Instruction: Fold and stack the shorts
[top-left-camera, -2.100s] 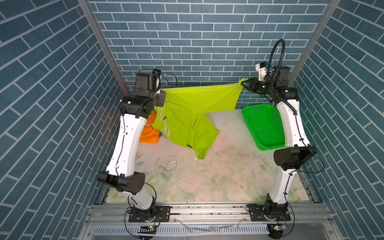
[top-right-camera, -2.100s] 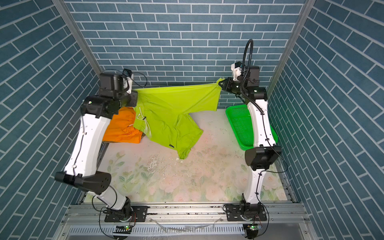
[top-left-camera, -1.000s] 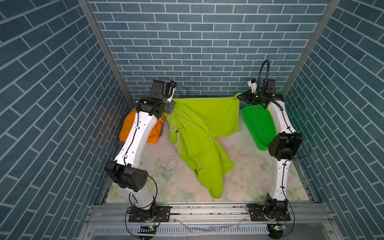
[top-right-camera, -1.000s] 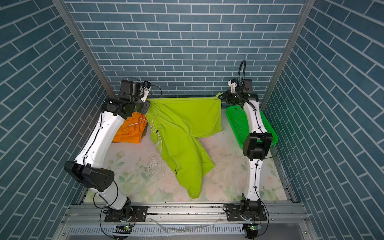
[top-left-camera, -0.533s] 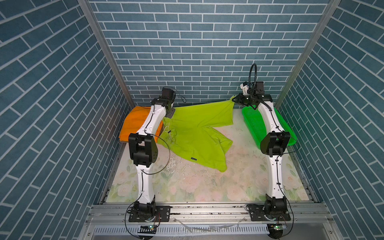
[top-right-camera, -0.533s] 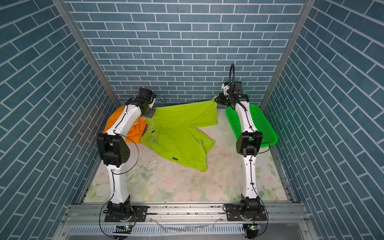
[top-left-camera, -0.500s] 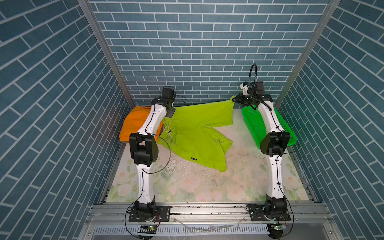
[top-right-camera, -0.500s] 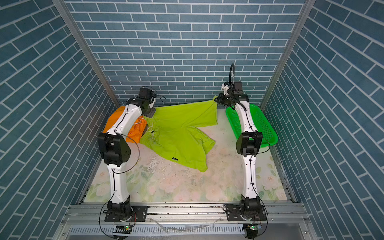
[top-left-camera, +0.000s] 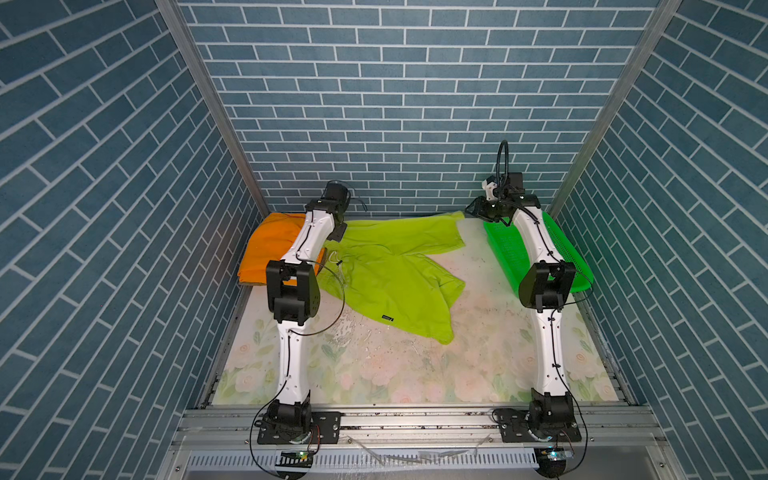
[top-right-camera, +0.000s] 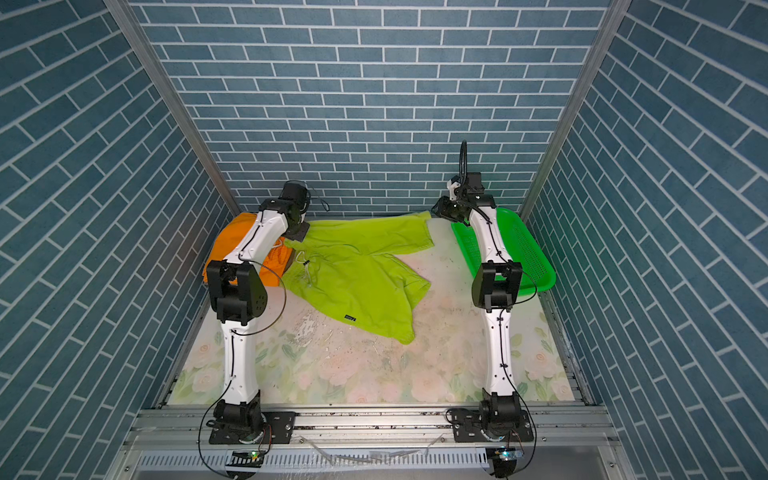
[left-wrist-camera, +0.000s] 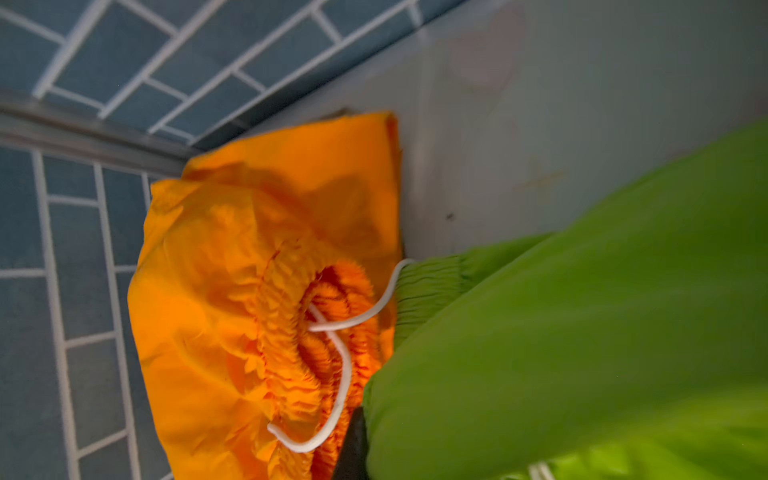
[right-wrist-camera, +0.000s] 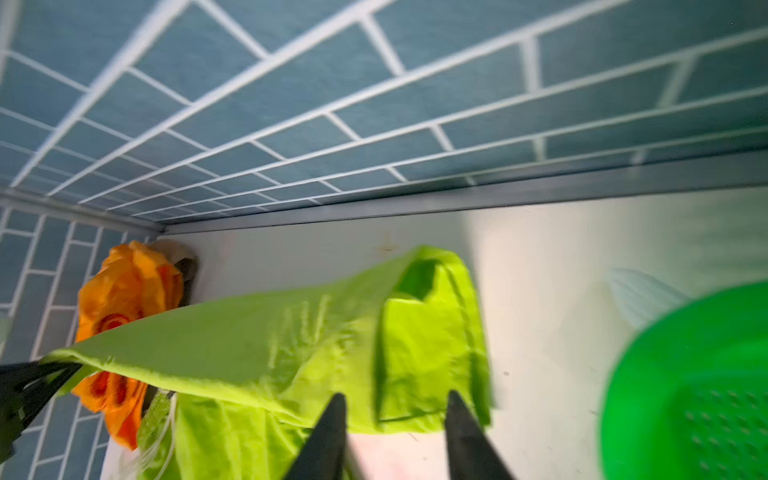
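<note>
Lime green shorts (top-left-camera: 390, 270) (top-right-camera: 357, 274) lie spread over the back middle of the table, one leg reaching toward the front. My left gripper (top-left-camera: 340, 232) (top-right-camera: 301, 235) (left-wrist-camera: 365, 453) is shut on their waistband end, beside the bunched orange shorts (top-left-camera: 270, 245) (left-wrist-camera: 232, 291) in the back left corner. A sliver of tan cloth (right-wrist-camera: 176, 253) shows behind the orange. My right gripper (top-left-camera: 471, 210) (right-wrist-camera: 395, 419) stands open just off the lime shorts' (right-wrist-camera: 419, 345) far right corner, with nothing between its fingers.
A green perforated basket (top-left-camera: 573, 253) (top-right-camera: 540, 257) sits along the right wall, under the right arm. The back wall stands close behind both grippers. White drawstrings (left-wrist-camera: 345, 374) trail over the orange waistband.
Both arms lowered the lime shorts from the air onto the back of the table. The right gripper opened and let go of its corner; the left stays shut on the cloth.
</note>
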